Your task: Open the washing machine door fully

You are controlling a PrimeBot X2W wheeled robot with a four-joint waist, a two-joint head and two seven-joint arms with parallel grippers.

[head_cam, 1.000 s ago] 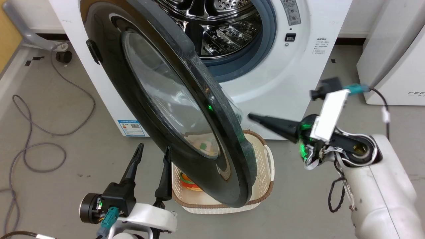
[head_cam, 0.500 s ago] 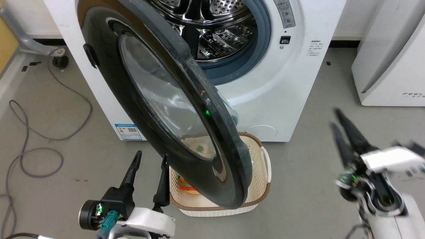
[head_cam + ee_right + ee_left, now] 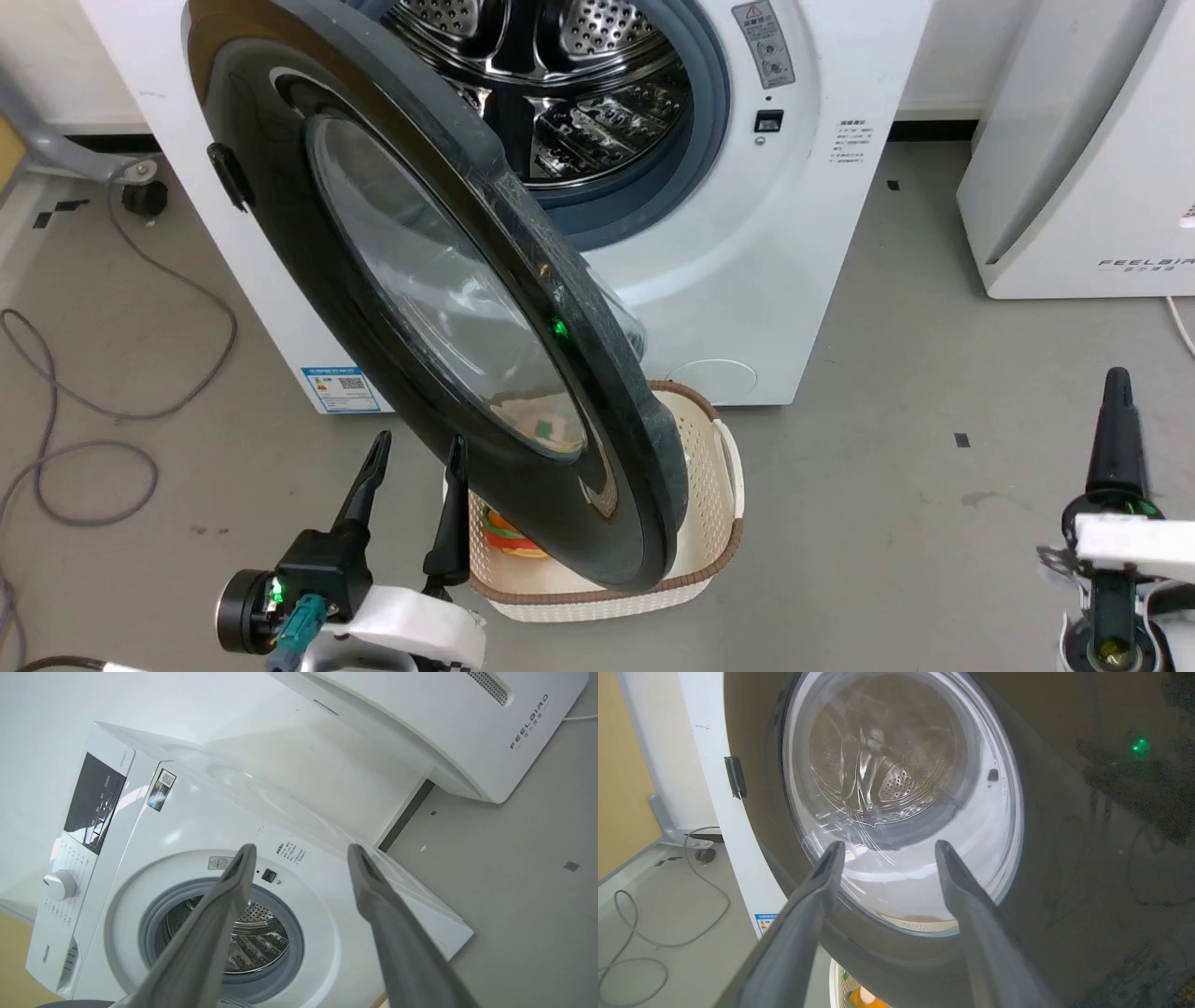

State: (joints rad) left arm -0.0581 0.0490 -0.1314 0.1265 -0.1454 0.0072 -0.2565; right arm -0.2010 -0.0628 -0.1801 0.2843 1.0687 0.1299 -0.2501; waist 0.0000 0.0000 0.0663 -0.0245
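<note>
The washing machine door, round and glossy black with a bulging glass window, stands swung out from the white washing machine, its free edge over a basket. The steel drum and grey gasket lie exposed. My left gripper is open at the lower left, just in front of the door's outer face; the left wrist view shows the left gripper facing the window. My right gripper is at the lower right, well clear of the door. The right gripper is open and empty, pointing toward the washing machine.
A cream basket with a brown rim sits on the floor under the door's lower edge, with colourful items inside. The white FEELBIRD appliance stands at the right. A grey cable loops over the floor at the left.
My right gripper has pulled away from the door's edge, down to the lower right, fingers now pointing up. The head camera has shifted. The left gripper has not moved.
</note>
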